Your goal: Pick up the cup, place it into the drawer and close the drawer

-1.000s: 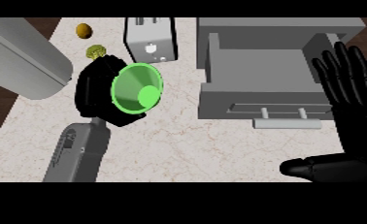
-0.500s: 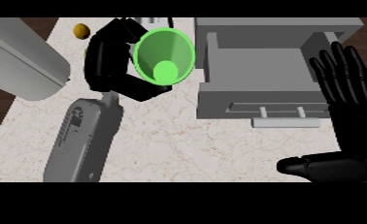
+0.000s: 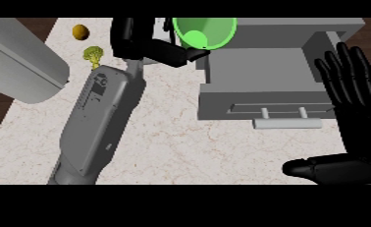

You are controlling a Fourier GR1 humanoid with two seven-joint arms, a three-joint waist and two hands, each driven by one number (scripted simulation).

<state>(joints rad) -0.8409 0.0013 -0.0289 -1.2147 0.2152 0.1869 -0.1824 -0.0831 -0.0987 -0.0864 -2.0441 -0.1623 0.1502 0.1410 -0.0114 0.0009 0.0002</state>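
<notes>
Since half a second ago my left forearm (image 3: 98,118) has swung up and to the right, and the cup (image 3: 211,28) has gone with it, from over the bench (image 3: 181,145) left of the drawer (image 3: 253,69) to a spot over the drawer's far left corner. My right hand (image 3: 351,98) has not changed place.

I count one cup, one drawer with one bar handle (image 3: 286,123) on its front, my two hands, one small broccoli floret (image 3: 92,55), one small yellow-brown round thing (image 3: 80,32) and one big grey rounded body (image 3: 25,69) at the view's left.

My left hand (image 3: 148,46) is curled onto the cup, thumb tip against its lower left rim. Most of the grasp lies behind the cup, so I cannot make out how the fingers sit on its outer wall. The cup's upper part is cut off at the view's top, and I cannot tell how high it hangs above the drawer. The grey body runs out past the left edge.

The cup is bright green and tilted, with its open mouth turned toward me, so I see down its inner wall to a paler round bottom.

The drawer stands pulled out, its grey inside showing. My right hand rests flat open at the view's right, fingers straight up beside the drawer's right end, thumb pointing left lower down.
</notes>
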